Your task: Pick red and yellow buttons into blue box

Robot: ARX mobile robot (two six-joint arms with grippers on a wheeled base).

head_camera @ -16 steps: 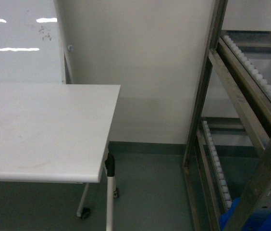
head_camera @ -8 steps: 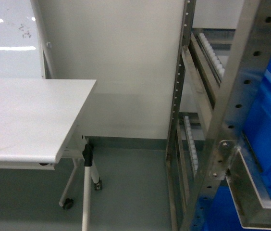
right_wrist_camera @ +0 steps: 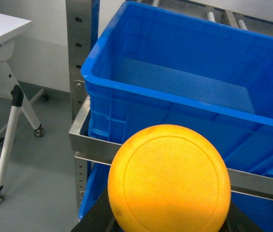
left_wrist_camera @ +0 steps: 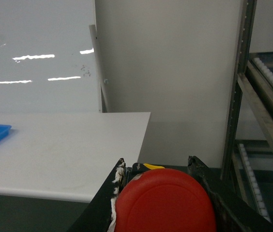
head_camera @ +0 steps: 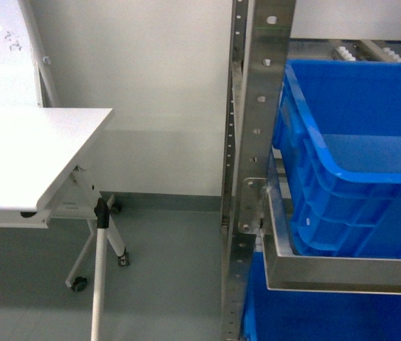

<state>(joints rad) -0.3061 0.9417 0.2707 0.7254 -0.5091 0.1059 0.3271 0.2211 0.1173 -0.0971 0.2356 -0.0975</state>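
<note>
Blue box [head_camera: 343, 142]: deep, rib-walled glossy plastic crate, thick rolled rim, seated on steel rack shelf [head_camera: 328, 273] beside perforated metal upright [head_camera: 257, 142].

Yellow button [right_wrist_camera: 169, 176]: round domed matte cap, in front of box in right wrist view, below rim level; right gripper [right_wrist_camera: 170, 220] clenched on it, black jaws under cap.

Red button [left_wrist_camera: 165, 203]: smooth rounded cap between black scuffed fingers [left_wrist_camera: 114, 188] of left gripper [left_wrist_camera: 158, 181], grasped, away from box, near white matte table [left_wrist_camera: 64, 145] edge.

A white folding table on castors [head_camera: 30, 153] is standing on grey-green floor [head_camera: 172, 270] beside a steel roller rack [head_camera: 254, 170], cream wall [head_camera: 158, 71] behind.
</note>
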